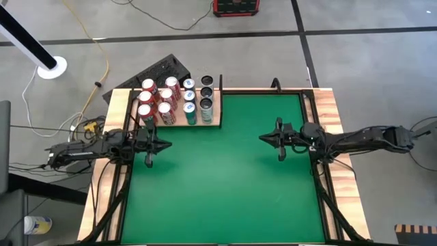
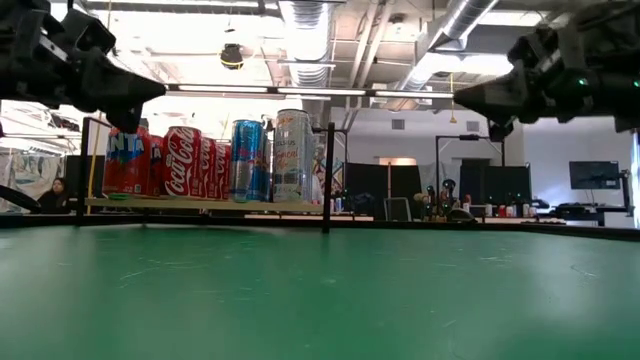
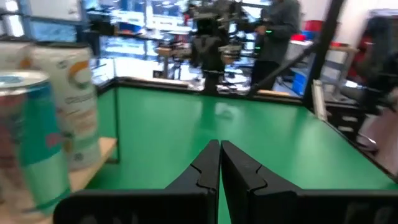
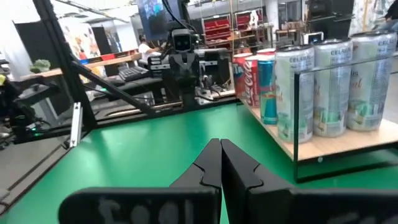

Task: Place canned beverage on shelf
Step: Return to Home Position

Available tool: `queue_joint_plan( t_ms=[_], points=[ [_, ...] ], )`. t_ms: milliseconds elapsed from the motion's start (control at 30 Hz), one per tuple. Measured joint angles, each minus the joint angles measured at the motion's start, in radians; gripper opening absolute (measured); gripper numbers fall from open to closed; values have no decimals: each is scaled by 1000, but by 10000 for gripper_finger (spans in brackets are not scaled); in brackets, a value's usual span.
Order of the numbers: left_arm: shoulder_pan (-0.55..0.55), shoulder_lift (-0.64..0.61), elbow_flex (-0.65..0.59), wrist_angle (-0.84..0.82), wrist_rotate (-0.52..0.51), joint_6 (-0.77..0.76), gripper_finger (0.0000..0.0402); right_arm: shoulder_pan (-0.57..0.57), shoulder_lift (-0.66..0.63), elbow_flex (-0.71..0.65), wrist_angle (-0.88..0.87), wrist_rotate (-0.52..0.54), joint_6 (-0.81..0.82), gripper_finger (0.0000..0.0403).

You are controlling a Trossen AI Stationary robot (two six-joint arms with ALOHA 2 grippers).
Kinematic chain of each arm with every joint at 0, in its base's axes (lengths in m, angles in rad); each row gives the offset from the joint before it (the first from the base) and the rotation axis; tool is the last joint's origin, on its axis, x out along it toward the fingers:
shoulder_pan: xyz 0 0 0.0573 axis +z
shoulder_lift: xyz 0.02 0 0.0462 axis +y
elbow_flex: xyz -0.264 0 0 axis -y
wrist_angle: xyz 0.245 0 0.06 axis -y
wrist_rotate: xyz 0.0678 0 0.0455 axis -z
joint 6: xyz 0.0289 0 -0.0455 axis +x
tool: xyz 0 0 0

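Fingers pressed together and holding nothing, the left end effector (image 3: 219, 149) hovers above the green tabletop (image 1: 218, 198). It sits close to the near edge of the shelf (image 1: 217, 117) and touches neither board nor cans. The right end effector (image 4: 219, 149), likewise closed and empty, hangs over the tabletop's right half. Its tips face the left one's across a wide gap. The low view shows both raised well clear of the felt.

The cans (image 1: 179, 102) stand upright on the shelf, a pale-wood board at the tabletop's far left corner. They are packed in straight rows: red cans (image 1: 156, 102) at the left end, blue cans (image 1: 189, 96) next, and tall silvery cans (image 4: 329, 87) at the end nearest the table's middle.

The left arm (image 1: 89, 150) and right arm (image 1: 369, 139) reach in from opposite side edges, roughly level with each other.
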Motion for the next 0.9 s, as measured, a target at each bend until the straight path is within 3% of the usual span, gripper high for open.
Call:
queue_joint_plan(
  t_ms=[133,433,700,900],
  points=[
    [-1,5,0,-42,35,23,0,4,1,-54,52,10,-2,24],
    [0,38,-1,-38,7,-1,0,22,-33,-54,-36,18,-35,24],
    [0,41,-3,-41,-6,-22,0,74,-305,-55,-289,36,-64,21],
    [0,41,-3,-42,-12,-8,0,113,-547,-55,-550,155,-100,22]
  ],
)
